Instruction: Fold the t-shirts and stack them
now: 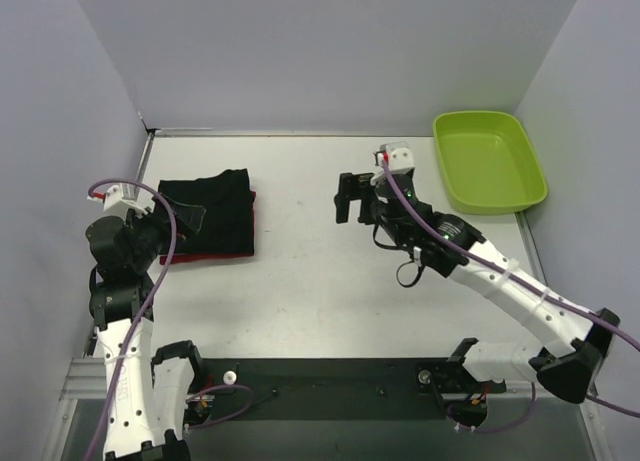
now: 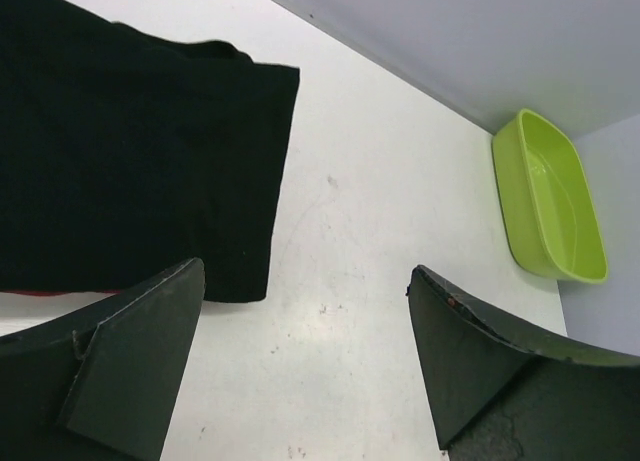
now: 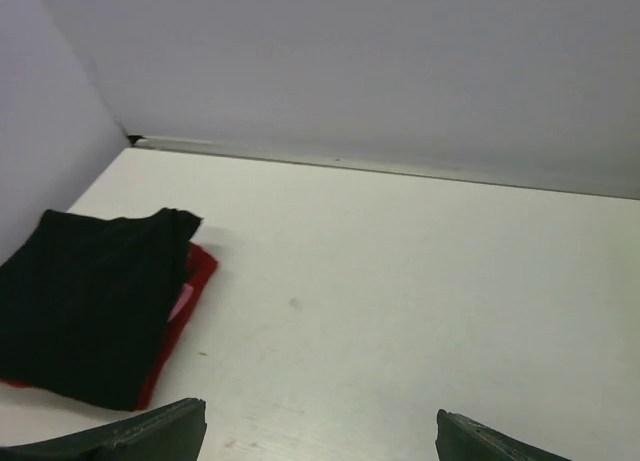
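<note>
White table (image 1: pixel 320 291) sits inside pale grey walls (image 1: pixel 330 51). Left gripper (image 1: pixel 186 218) hangs over the left side of the black shirt (image 1: pixel 218 213). Its two fingers are spread wide and nothing is between them. I cannot tell if it touches the cloth. The black shirt lies folded flat on the left part of the table. Under the black shirt is a red shirt (image 3: pixel 201 271), and its edge peeks out on the right and near sides. A tiny bit of pink (image 3: pixel 181 306) shows between those two. Right gripper (image 1: pixel 350 198) is to the right of the black shirt, well apart from it. Its fingers are spread wide too and hold nothing. Green tub (image 1: pixel 490 161) sits much farther right of the black shirt, in the far corner by the back wall
</note>
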You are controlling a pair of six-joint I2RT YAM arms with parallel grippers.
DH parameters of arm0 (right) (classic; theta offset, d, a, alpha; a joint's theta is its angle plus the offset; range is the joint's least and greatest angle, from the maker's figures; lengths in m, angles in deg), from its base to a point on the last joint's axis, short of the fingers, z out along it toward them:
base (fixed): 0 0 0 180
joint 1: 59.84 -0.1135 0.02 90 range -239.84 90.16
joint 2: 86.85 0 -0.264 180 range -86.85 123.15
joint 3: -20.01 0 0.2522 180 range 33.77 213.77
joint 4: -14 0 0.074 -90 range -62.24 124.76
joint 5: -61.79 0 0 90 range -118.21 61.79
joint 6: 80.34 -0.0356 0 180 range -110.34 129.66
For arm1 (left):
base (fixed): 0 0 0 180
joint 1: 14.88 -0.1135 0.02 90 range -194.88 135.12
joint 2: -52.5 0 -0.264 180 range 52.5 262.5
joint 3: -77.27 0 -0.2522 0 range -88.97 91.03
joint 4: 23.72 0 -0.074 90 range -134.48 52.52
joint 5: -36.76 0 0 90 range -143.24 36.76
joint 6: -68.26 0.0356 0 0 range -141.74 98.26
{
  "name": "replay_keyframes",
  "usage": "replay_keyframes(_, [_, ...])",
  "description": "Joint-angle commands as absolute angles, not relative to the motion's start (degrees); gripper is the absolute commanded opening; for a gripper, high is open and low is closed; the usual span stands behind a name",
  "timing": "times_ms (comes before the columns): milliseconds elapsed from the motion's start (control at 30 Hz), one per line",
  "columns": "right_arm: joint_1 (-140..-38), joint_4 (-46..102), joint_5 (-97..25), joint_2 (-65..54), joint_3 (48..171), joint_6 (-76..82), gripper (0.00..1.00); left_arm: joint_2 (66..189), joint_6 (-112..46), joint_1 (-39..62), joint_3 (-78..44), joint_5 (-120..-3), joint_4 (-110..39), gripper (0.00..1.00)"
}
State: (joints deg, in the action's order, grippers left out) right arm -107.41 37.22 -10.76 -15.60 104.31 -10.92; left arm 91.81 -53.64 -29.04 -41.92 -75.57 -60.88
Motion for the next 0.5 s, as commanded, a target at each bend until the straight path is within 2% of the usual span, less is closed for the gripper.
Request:
replay_keyframes(0, [-106.96, 44.54, 7.44, -22.84, 100.04, -8.09, 1.0, 88.19, -52.77, -27.8, -44.76, -79.51, -58.05, 0.93])
replay_keyframes(200, [-105.2, 50.0, 15.11, -29.0, 96.7, -8.8, 1.0, 88.18, -49.17, -26.31, -42.92, -81.1, -62.77, 0.93])
replay_keyframes(467, [-98.61, 52.55, 17.57, -32.88, 92.31, -9.06, 1.0, 87.74, -44.68, -25.34, -40.72, -65.29, -70.26, 0.93])
